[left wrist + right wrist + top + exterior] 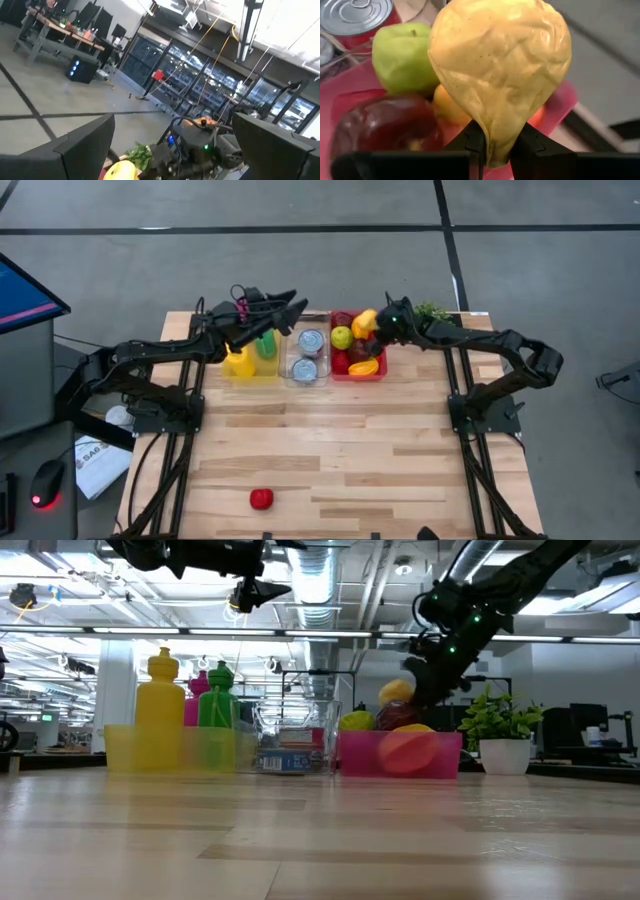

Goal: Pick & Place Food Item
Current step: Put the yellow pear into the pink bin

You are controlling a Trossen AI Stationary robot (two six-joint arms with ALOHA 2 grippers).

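Observation:
A yellow, wrinkled, pear-shaped food item (500,65) is over the red bin (358,377), with my right gripper (492,150) shut on it. It also shows in the high view (365,322) and the low view (396,692). Below it in the bin lie a green apple (402,57), a dark red apple (385,130) and an orange fruit (365,367). My left gripper (290,310) is open and raised above the yellow bin of bottles (240,365), holding nothing. A small red food item (261,498) rests on the table near its front edge. My right gripper pinches the yellow item's narrow end (492,142) between its two fingers. The fingers slant down from the table's right side toward the red bin. The item's wide part sticks out beyond the fingertips, above the fruit in the bin. Whether it touches that fruit, I cannot tell.
A clear bin with two cans (308,355) stands between the yellow bin and the red bin. A yellow bottle (165,700) and a green bottle (217,700) stand upright in the yellow bin. A small potted plant (495,725) is at the far right. Bare wood fills the table's near half.

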